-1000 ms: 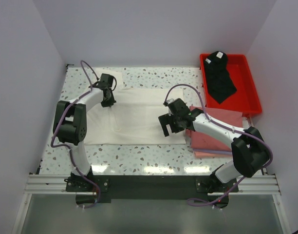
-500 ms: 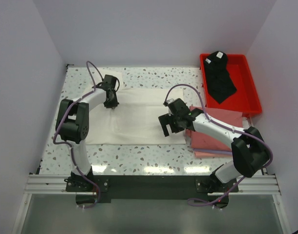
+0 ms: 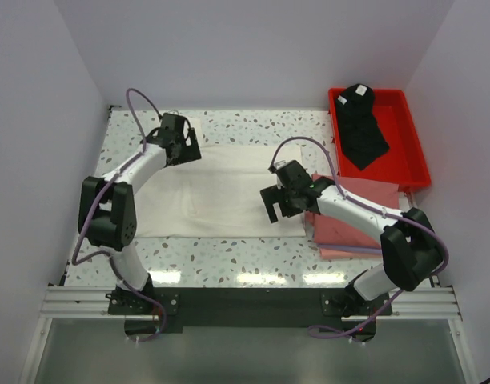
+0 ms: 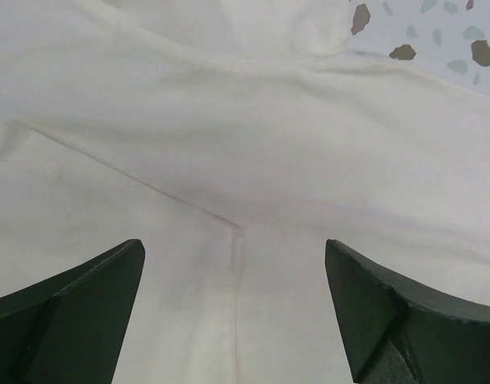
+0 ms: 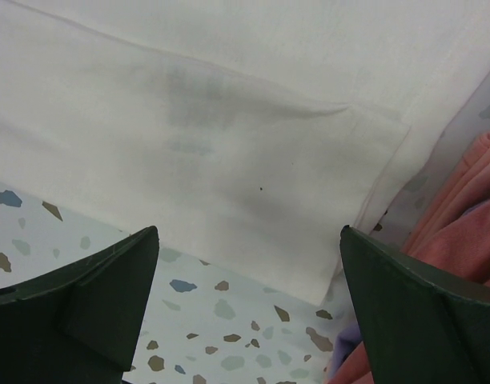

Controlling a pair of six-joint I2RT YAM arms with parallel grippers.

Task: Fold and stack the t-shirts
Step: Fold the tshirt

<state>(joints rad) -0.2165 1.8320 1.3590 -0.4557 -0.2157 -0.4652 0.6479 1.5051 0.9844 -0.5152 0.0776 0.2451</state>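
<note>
Compared with a second ago, the left gripper [image 3: 179, 144] now sits closer to the far edge of the table [image 3: 253, 124], over the far left corner of the white t-shirt [image 3: 221, 188], and its jaws are wide apart where before they were shut. The right arm is in the same place. The white t-shirt lies flat across the middle of the table, and nothing holds it. The right gripper [image 3: 281, 210] hangs over its near right corner, also spread wide and empty. The top view alone shows the whole layout: the pink folded t-shirts [image 3: 371, 192] are stacked at the right side of the table, partly under the right arm, and the black t-shirt [image 3: 361, 128] lies in the red tray [image 3: 419, 156] at the far right corner. The left wrist view shows what the top view does not: a fine crease that runs slanted across the white cloth and then turns straight down between the two fingers, with only a little speckled table at the upper right. The right wrist view shows the near edge of the white t-shirt, with pink cloth just beside its right edge. Strips of speckled table show along the far edge, the near edge and the left edge.
</note>
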